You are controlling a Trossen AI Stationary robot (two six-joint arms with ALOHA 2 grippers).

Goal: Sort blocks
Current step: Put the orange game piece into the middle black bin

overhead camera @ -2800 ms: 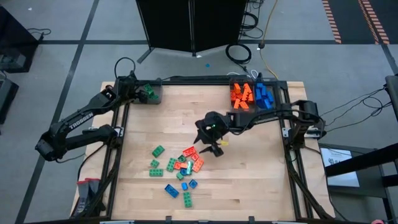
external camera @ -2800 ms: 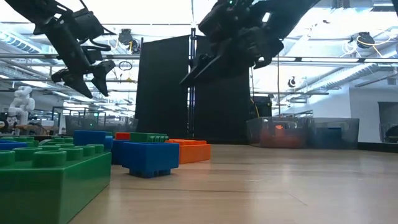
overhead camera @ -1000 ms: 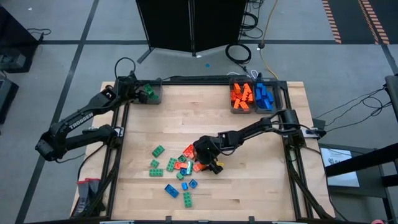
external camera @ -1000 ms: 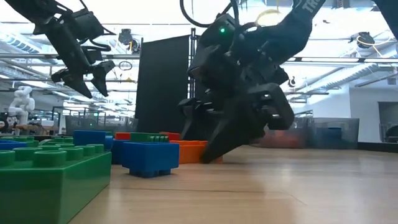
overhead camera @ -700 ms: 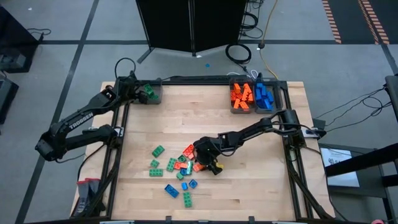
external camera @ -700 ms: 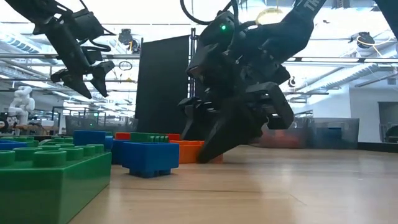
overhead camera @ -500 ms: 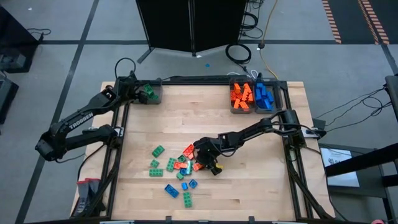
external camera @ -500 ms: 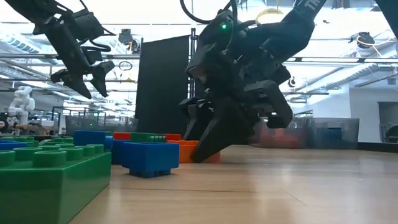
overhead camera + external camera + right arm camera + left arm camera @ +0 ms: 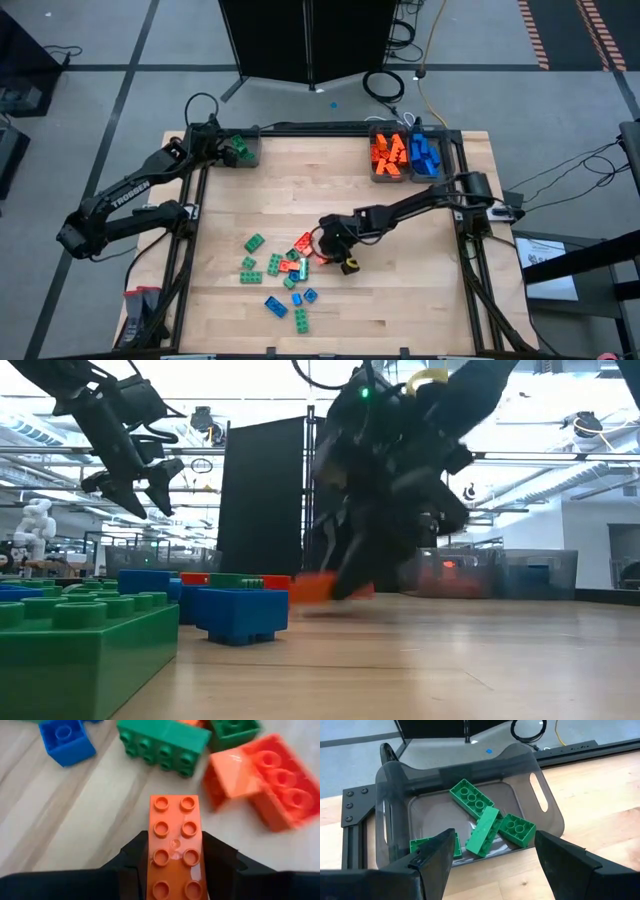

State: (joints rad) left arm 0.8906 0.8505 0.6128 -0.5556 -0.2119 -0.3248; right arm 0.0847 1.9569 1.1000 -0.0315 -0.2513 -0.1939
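The tabletop [image 9: 400, 290] carries everything, and the loose blocks [image 9: 283, 275] lie in a scatter toward its six o'clock side, green, orange and blue mixed together.

Three grey bins sit along the twelve o'clock edge. The green bin [image 9: 395, 810] at about eleven o'clock holds a few green bricks [image 9: 485, 827], some lying flat, one tipped on another. The orange bin [image 9: 388, 157] at about one o'clock is heaped with orange bricks, and the blue bin [image 9: 427, 156] touching its three o'clock side holds blue ones.

The left pincer [image 9: 492, 857] hangs over the green bin with its fingers spread and nothing between them.

The right pincer [image 9: 338, 247] is at the three o'clock edge of the scatter, pinching an orange brick [image 9: 174, 847] by its two long side walls; the low view shows the brick just clear of the wood.

These bricks look light, stiff and glossy, so likely slippery. I judge the flat long sides the best hold, as here; the studded top offers poor purchase, and a grip near one end might let the brick swing. Neighbours lie close, a green brick [image 9: 162, 741] and another orange one [image 9: 260, 782], so a wide approach could nudge them.
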